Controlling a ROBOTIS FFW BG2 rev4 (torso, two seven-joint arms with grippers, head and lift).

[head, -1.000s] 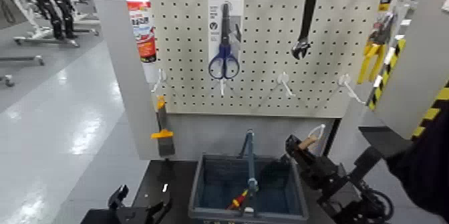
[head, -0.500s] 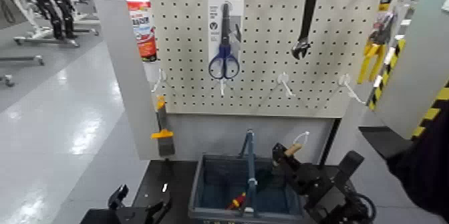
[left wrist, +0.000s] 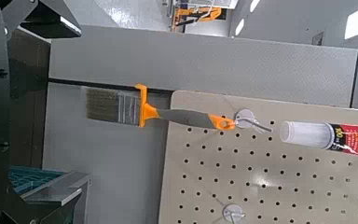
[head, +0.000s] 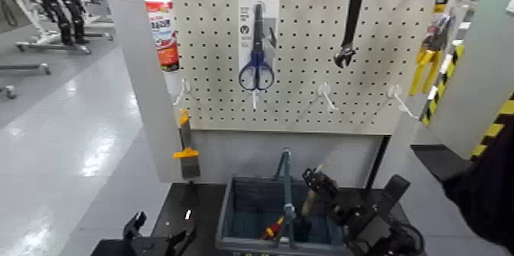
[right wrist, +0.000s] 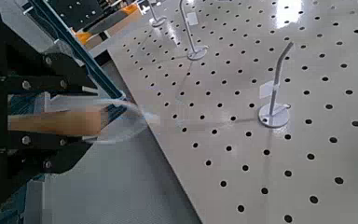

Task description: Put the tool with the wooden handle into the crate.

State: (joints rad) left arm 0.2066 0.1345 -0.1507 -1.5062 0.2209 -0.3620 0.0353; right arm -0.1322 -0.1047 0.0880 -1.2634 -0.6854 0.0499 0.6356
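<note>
Trowel with a light tan wooden handle, dark blade and pale cord [head: 309, 202]: hanging blade-down into the crate, to the right of its hoop handle, with the wooden end pointing up near the far rim; whether the blade is touching the crate floor, I cannot tell.
Crate, dark grey-blue slotted plastic [head: 222, 225]: standing on the black bench [head: 177, 198], its hoop handle rising across the middle.
Right gripper [head: 315, 178]: reaching over the crate's right half near the far rim, its fingers parting, with the wooden handle lying between them, no longer clenched.
Left gripper [head: 161, 233]: waiting beyond the crate's left edge, its fingers spread and holding nothing.
Red-and-yellow item [head: 271, 229]: lying inside the crate, left of the trowel.
Pegboard, pale and perforated [head: 306, 106]: standing behind the bench, carrying blue-handled scissors on a card [head: 256, 68], a black wrench [head: 349, 30], a white-and-red tube [head: 162, 34] and an orange-and-grey brush [head: 186, 146].
</note>
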